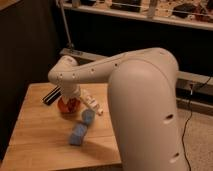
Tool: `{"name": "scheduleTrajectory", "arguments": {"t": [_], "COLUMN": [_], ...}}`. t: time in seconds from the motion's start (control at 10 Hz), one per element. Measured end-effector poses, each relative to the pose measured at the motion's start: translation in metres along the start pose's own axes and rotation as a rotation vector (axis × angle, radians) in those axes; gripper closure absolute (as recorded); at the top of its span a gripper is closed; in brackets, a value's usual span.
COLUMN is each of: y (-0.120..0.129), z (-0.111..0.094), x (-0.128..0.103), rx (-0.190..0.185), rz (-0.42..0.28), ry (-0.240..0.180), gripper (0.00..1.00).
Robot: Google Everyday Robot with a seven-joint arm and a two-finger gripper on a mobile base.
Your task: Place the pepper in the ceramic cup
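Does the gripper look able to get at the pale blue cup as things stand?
Probably yes. The gripper is well above the orange-brown bowl, and the ceramic cup stands close beside that bowl on the table, with nothing above it. The blue pad lies nearer the front, out of the way.

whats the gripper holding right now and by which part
Cannot be told. The gripper is well above the orange-brown bowl, next to the ceramic cup, and the arm hides whatever it may hold.
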Motion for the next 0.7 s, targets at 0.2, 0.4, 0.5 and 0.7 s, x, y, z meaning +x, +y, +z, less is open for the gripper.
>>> {"name": "scheduleTrajectory", "arguments": {"t": [0.2, 0.4, 0.5, 0.7], "y": [0.018, 0.036, 0.039, 0.044], "z": [0.017, 0.031, 0.037, 0.05], "x": [-0.01, -0.016, -0.018, -0.022], "rx": [0.011, 0.022, 0.029, 0.042], "rz": [-0.022, -0.046, -0.052, -0.059], "ry": [-0.03, -0.054, -0.062, -0.077], "gripper": [0.35, 0.35, 0.35, 0.35]}}
